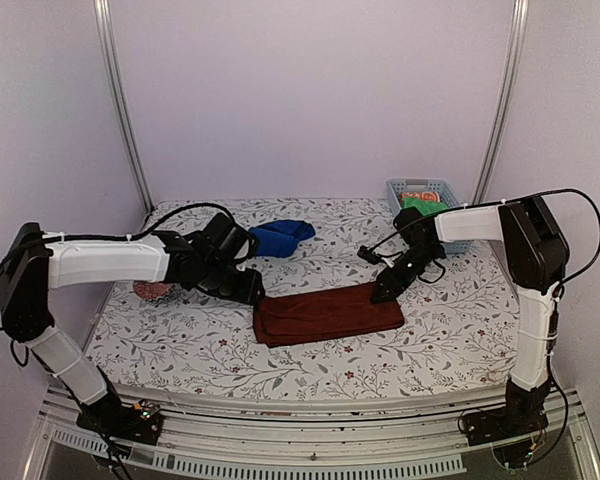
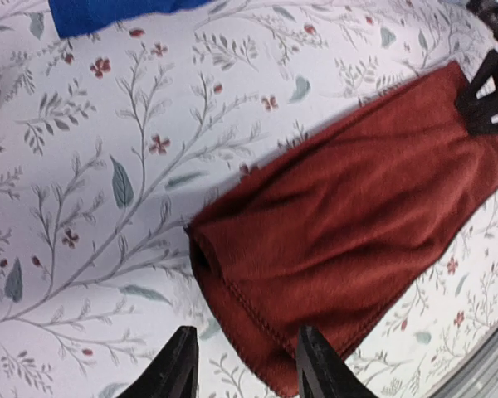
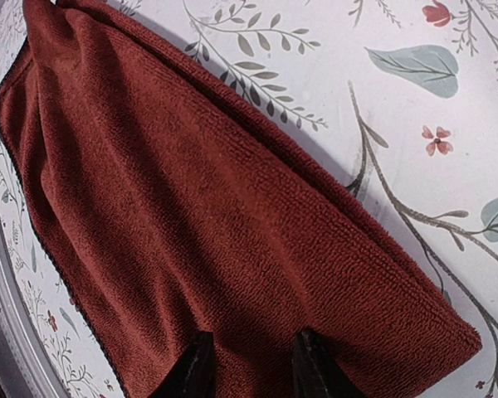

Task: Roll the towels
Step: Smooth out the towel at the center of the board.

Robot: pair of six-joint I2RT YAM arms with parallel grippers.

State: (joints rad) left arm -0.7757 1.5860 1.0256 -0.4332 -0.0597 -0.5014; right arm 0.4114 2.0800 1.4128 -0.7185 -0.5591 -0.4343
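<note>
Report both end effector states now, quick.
Left end effector: open, over one end of the red towel, holding nothing.
Right end effector: open, over the same towel, holding nothing.

The dark brick-red towel lies as a long folded band across the middle of the flower-printed table, its length running left to right. The left gripper is down at the band's left end and the right gripper at its right end, and their jaws stand partly open. The royal blue towel lies crumpled farther back, just beyond the left wrist. At the back right stands a pale blue basket holding a green cloth with something orange behind it.
</note>
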